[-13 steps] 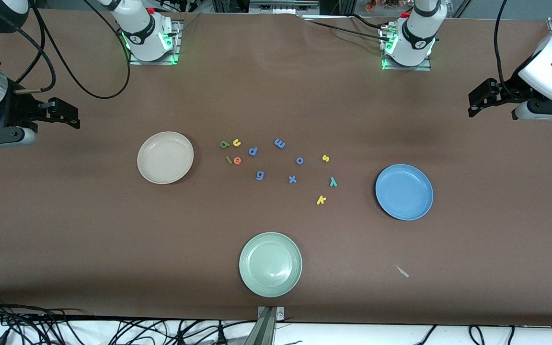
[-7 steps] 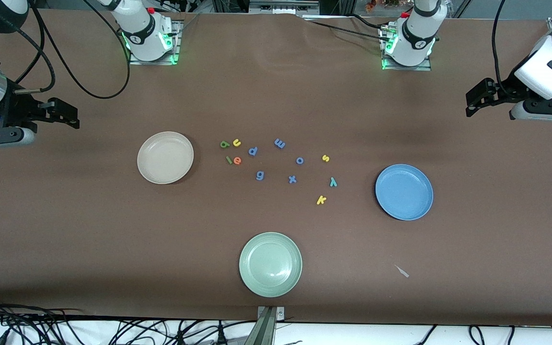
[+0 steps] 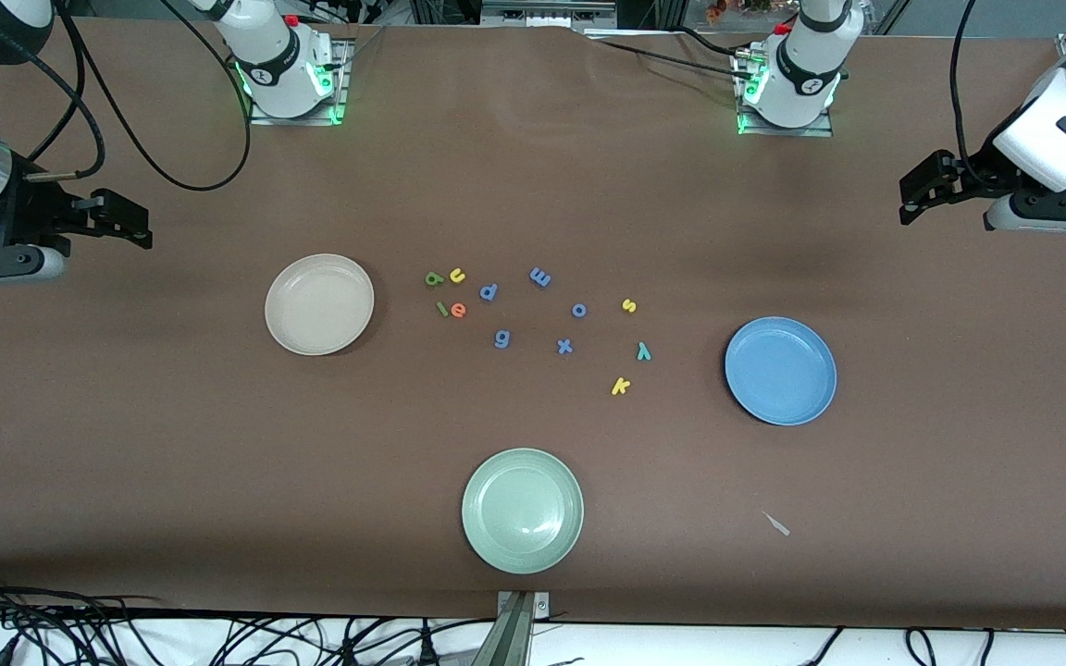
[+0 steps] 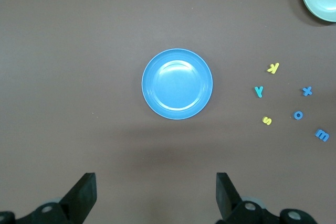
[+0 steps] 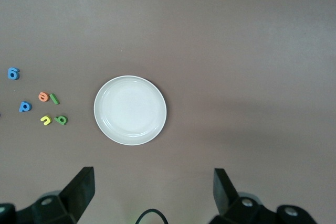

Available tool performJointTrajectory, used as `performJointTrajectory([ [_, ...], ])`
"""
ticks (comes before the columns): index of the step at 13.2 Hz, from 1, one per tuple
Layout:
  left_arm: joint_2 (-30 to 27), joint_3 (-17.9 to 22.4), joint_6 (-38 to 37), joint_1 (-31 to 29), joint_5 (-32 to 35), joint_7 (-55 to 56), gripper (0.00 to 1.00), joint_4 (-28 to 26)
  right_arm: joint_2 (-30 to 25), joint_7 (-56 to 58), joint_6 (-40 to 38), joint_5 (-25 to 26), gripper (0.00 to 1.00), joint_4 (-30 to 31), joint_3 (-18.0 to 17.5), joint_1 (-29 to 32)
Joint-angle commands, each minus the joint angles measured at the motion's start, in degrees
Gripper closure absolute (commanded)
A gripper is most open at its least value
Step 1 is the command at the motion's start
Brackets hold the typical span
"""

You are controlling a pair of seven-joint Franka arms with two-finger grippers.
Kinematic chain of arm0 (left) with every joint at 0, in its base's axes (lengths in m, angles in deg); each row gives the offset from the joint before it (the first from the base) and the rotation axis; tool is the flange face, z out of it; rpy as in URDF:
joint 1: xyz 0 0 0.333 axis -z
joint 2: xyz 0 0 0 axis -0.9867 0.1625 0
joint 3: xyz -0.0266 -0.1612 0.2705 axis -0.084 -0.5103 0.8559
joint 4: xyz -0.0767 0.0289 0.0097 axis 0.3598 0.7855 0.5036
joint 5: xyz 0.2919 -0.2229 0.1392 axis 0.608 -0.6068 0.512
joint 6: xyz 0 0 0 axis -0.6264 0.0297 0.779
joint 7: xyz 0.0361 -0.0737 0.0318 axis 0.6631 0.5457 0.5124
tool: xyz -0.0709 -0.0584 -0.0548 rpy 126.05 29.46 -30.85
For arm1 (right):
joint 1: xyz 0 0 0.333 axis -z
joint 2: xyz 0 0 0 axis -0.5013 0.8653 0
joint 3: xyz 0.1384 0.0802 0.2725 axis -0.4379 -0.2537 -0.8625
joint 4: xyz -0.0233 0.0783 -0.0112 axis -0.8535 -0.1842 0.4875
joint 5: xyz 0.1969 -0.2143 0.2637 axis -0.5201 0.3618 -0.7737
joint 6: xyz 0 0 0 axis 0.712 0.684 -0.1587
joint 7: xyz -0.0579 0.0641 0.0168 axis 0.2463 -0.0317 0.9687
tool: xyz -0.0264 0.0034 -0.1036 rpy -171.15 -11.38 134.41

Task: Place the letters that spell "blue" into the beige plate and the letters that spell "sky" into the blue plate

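Observation:
The beige plate [image 3: 319, 304] [image 5: 130, 109] and the blue plate [image 3: 780, 371] [image 4: 177, 84] hold nothing. Beside the beige plate lie the dark green b [image 3: 434, 278], yellow u [image 3: 457, 275], light green l [image 3: 442, 309] and orange e [image 3: 458, 311]. Toward the blue plate lie the yellow s [image 3: 628, 305], teal y [image 3: 644, 351] and yellow k [image 3: 621, 387]. My left gripper [image 3: 908, 199] [image 4: 156, 179] hangs open, up in the air at its end of the table. My right gripper [image 3: 140, 227] [image 5: 152, 174] is open too, high at the other end.
Blue letters p [image 3: 489, 292], m [image 3: 540, 277], o [image 3: 579, 310], g [image 3: 502, 339] and x [image 3: 564, 347] lie among the coloured ones. A pale green plate [image 3: 522, 511] sits nearer the front camera. A small pale scrap [image 3: 777, 524] lies near the blue plate.
The left arm's hand has not shifted. The right arm, the letters and the plates have not moved.

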Motion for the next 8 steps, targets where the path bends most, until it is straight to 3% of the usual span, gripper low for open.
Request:
performJointTrajectory([
  [1,0.9,-0.3,-1.7,0.3,1.4,-0.7,0.00,2.2,0.0,-0.7,-0.8,-0.7,0.00,-0.5,0.2,0.1],
  [8,0.9,-1.2,-2.2,0.3,1.4,-0.7,0.00,2.1,0.0,-0.7,-1.0,-0.7,0.00,-0.4,0.2,0.1],
])
